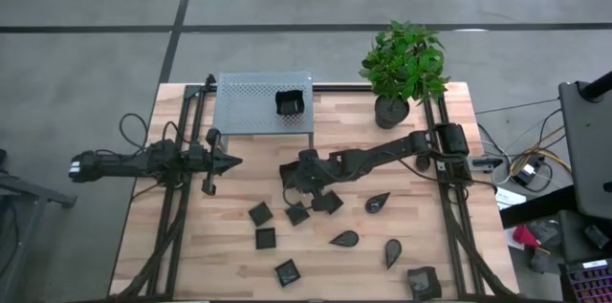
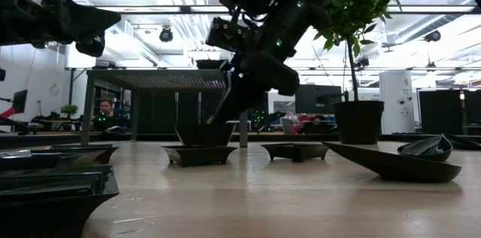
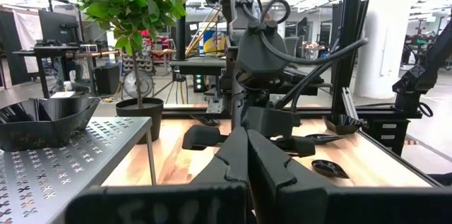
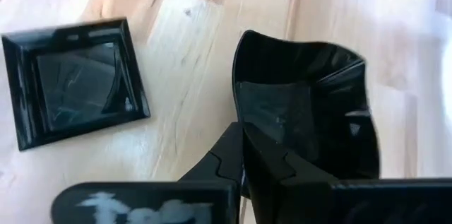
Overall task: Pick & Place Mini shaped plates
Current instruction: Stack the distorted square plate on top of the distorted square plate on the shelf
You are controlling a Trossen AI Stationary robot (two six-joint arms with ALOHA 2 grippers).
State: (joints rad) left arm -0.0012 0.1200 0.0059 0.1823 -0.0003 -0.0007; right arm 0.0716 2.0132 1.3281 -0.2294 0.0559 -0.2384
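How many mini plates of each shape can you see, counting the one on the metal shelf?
Square plates on the table: 6
Square plate on the shelf: 1
Teardrop plates: 3
Deep dish pinched by the right gripper: 1
Total: 11

table: pale wood planks, visible grain, smooth with a soft sheen
small plates: black, glossy like glazed ceramic or hard plastic, catching light on rims and flat bottoms
deeper square dish: same glossy black, smooth walls with bright reflections
raised shelf: grey sheet metal, perforated all over, matt
shelf legs: thin grey metal, matt
arms: dark, mostly matt casing, plastic or painted metal
right gripper: matt black fingers, slightly grainy
plant pot: dark, dull finish
floor: grey, matt, concrete-like
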